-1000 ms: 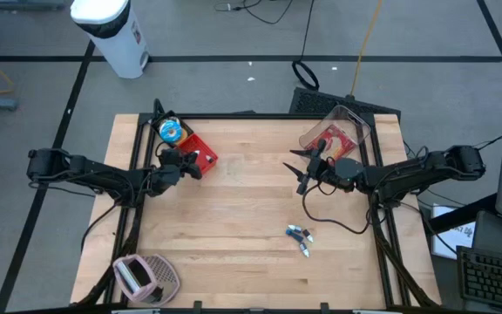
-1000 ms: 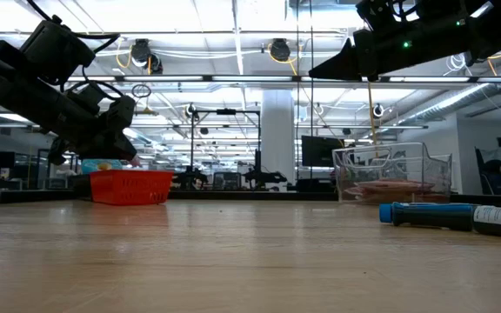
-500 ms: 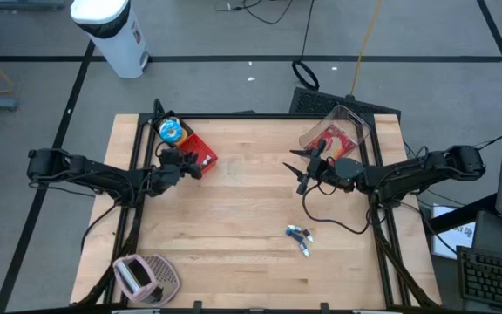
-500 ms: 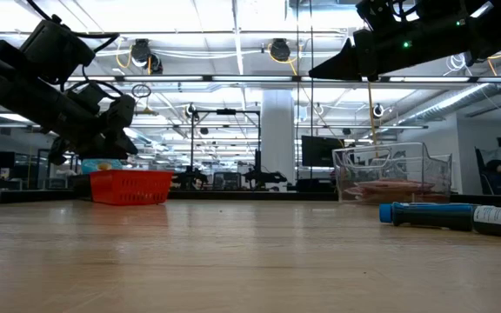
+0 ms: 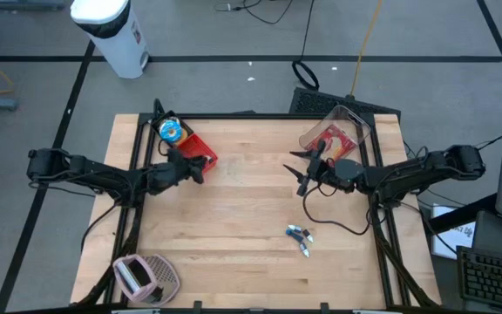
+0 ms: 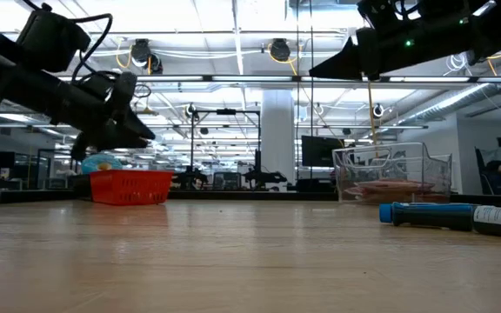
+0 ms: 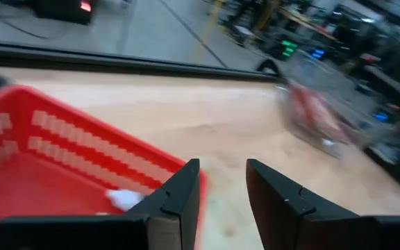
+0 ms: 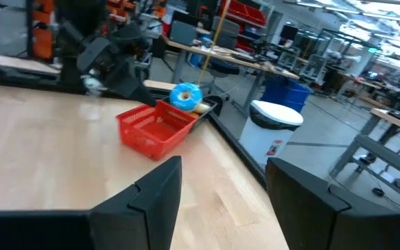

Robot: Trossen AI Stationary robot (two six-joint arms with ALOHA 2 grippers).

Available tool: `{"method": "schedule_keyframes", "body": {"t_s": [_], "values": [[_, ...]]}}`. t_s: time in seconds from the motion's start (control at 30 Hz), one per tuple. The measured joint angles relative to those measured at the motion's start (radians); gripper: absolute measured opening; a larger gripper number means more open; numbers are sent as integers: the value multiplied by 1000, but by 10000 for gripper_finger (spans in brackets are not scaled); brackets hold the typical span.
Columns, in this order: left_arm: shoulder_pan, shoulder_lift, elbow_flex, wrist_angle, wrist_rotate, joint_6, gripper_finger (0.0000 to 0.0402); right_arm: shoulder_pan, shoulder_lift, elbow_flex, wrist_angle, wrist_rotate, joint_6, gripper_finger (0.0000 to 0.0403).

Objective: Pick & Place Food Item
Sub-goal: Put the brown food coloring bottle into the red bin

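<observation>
Hovering over the red basket (image 5: 197,149) near the table's (image 5: 234,227) far-left corner, left gripper (image 5: 200,167) fingers slightly apart, empty; right gripper (image 5: 301,170) parted, idle.

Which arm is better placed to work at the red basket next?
Left. The left gripper hovers right at the red basket, fingers apart, while the right gripper waits across the table near the clear container.

A robotics lab or workshop: a pale wooden worktable (image 5: 234,227) on grey floor marked with black tape, rows of ceiling strip lights (image 6: 233,39), benches, monitors (image 6: 320,149) behind.
</observation>
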Motion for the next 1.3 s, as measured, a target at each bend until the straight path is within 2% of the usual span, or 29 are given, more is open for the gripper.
{"method": "schedule_keyframes", "body": {"t_s": [0.1,0.17,0.27,0.4,0.5,0.6,0.83,1.0,1.13,1.3], "values": [[0,0,0,42,91,10,118,41,0,0,-21,-1,0,196],[-6,0,0,89,160,58,118,79,0,0,-50,-48,-15,196],[-52,3,0,198,208,167,118,147,1,0,-79,-162,-53,197],[-136,28,27,298,248,270,138,250,0,0,-106,-210,-11,200],[-199,63,85,301,262,310,173,328,-2,0,-176,-210,101,216],[-250,136,145,288,262,336,212,392,-3,1,-276,-202,279,240],[-283,340,288,288,261,334,271,554,19,1,-605,-177,678,262],[-283,458,371,288,261,335,289,660,84,0,-729,-76,862,253],[-279,525,417,288,261,363,291,695,156,1,-726,-24,971,242],[-255,561,447,277,261,381,284,698,248,1,-668,-25,1027,232]]}}
